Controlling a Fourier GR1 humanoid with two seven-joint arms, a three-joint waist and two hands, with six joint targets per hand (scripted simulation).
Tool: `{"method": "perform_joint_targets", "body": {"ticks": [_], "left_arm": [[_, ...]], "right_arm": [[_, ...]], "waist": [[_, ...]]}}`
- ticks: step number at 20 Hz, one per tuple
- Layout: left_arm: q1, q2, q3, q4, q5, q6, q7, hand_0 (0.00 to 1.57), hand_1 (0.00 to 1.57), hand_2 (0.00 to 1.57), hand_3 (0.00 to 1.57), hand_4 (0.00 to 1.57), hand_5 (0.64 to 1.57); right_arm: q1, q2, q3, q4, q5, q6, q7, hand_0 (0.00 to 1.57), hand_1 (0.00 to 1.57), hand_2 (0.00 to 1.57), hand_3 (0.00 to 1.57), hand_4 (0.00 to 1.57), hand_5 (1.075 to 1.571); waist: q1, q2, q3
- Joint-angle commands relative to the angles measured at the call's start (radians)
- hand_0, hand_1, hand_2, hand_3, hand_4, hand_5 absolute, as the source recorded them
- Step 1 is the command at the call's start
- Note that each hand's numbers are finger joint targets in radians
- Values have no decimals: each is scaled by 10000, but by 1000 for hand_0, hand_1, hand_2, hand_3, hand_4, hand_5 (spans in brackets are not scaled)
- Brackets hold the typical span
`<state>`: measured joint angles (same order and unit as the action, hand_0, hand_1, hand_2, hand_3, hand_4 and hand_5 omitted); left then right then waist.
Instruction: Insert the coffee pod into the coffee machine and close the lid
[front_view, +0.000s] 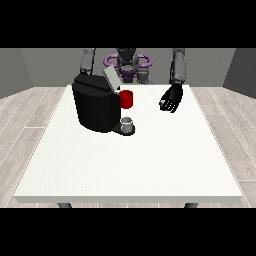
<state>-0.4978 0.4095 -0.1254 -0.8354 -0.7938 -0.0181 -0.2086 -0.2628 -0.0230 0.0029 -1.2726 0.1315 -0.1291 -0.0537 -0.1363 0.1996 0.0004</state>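
Observation:
The black coffee machine (95, 107) stands on the white table, left of the middle. Its grey lid (111, 78) is tilted up and open. A red thing at the machine (126, 99) sits by its upper right side. On the machine's black base at its lower right rests a small grey thing (128, 123); I cannot tell whether it is the pod. The hand at the view's right (171, 98) hangs over the table's far right part with relaxed fingers, holding nothing, well apart from the machine. The arm at the view's left (88, 61) goes down behind the machine, which hides its hand.
The white table (130, 170) reaches forward to its near edge. The robot's torso (128, 64) stands behind the far edge. A wooden floor surrounds the table.

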Motion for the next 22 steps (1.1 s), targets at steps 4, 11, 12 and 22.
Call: {"method": "perform_joint_targets", "body": {"ticks": [4, 11, 12, 22], "left_arm": [[-586, 241, -210, 651, -753, -1008, 46, 730, 730, 961, 849, 392, 1571], [-688, -297, 84, 1357, -1096, -270, -623, 1149, 1149, 1257, 1162, 466, 1571], [-328, -511, 191, 1730, -1064, 576, -968, 1190, 1190, 1287, 1216, 506, 1571], [-1921, -784, 653, 644, -24, -2580, -159, 1403, 1403, 1395, 1319, 502, 1571]], "right_arm": [[1, -160, -377, 879, -193, 125, -326, 0, 0, 0, 0, 0, 1571], [109, -200, -99, 861, 670, -586, 321, 0, 0, 0, 0, 0, 1571], [-21, -188, 147, 137, 797, -566, 1009, 0, 0, 0, 0, 0, 1571], [706, 103, 151, 1630, 947, -764, -278, 0, 0, 0, 0, 0, 1571]], "waist": [[240, -371, -2], [292, -692, -5], [106, -640, -10], [428, -1668, -1]]}}
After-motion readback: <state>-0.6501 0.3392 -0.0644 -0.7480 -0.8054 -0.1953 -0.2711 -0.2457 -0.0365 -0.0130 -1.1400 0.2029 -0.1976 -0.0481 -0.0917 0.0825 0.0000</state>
